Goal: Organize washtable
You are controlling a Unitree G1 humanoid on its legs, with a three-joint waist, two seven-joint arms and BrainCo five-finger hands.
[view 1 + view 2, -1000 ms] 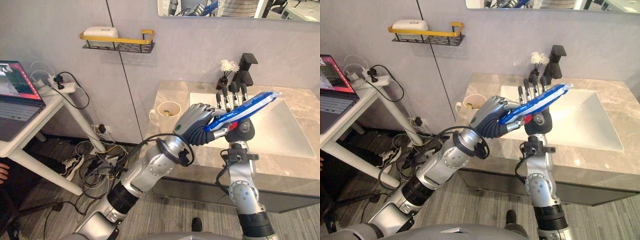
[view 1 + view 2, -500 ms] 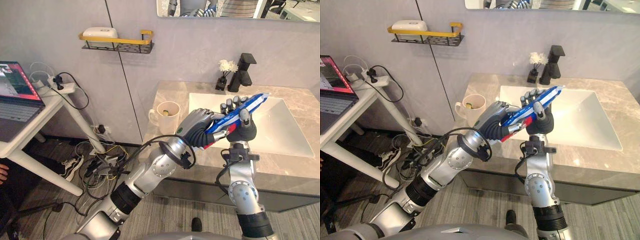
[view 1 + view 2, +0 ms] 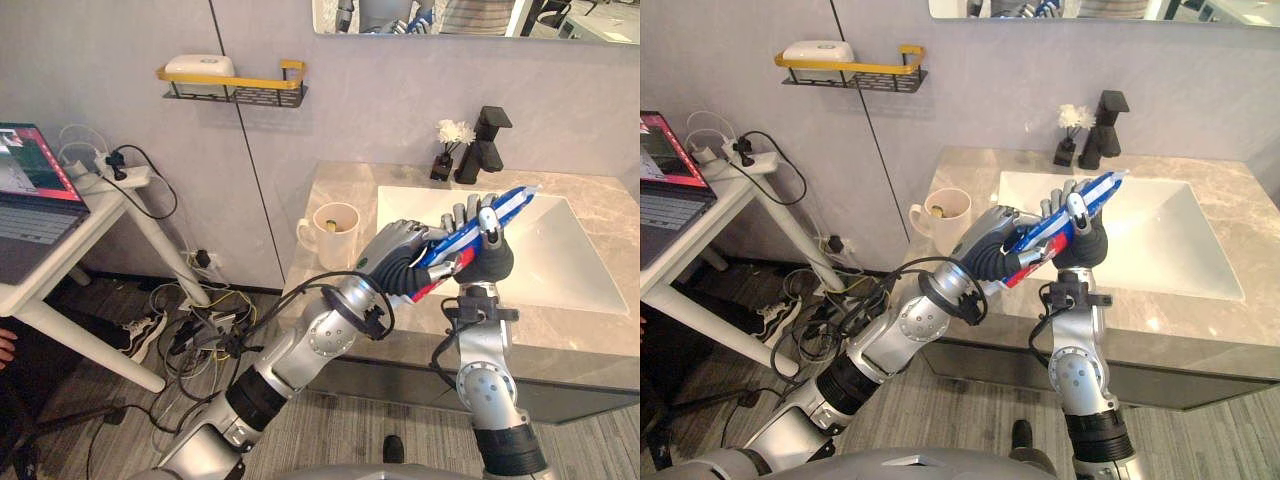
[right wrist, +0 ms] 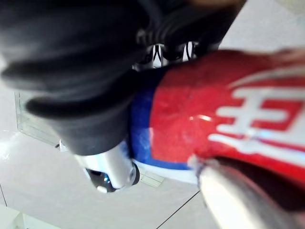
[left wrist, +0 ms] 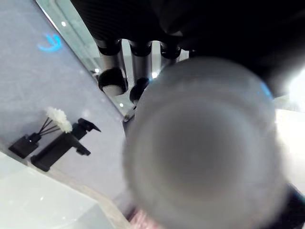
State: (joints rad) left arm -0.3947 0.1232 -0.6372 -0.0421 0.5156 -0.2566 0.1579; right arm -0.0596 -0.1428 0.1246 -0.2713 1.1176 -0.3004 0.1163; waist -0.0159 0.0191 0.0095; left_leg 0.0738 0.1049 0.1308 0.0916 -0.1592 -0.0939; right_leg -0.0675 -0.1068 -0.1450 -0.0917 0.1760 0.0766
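A blue, red and white toothpaste tube (image 3: 508,203) is held slanted in the air over the front edge of the sink basin (image 3: 560,262). My left hand (image 3: 398,250) is curled round its lower end. My right hand (image 3: 487,258) stands upright beside it, fingers and thumb curled round the tube's middle. In the right wrist view the red and blue tube (image 4: 214,109) fills the space beside a dark-tipped finger (image 4: 110,170). Past the left hand's fingers (image 5: 112,67) in the left wrist view, a blurred round grey shape (image 5: 205,143) sits very close.
A cream mug (image 3: 336,226) stands on the marble counter (image 3: 340,185) left of the basin. A black faucet (image 3: 487,140) and a diffuser with white flowers (image 3: 451,146) are at the back. A wall shelf (image 3: 236,86) holds a white soap box. A white table (image 3: 60,250) with a laptop stands at the left.
My right hand's fingers went from straight behind the tube to curled round it. The tube and my left hand came down a little.
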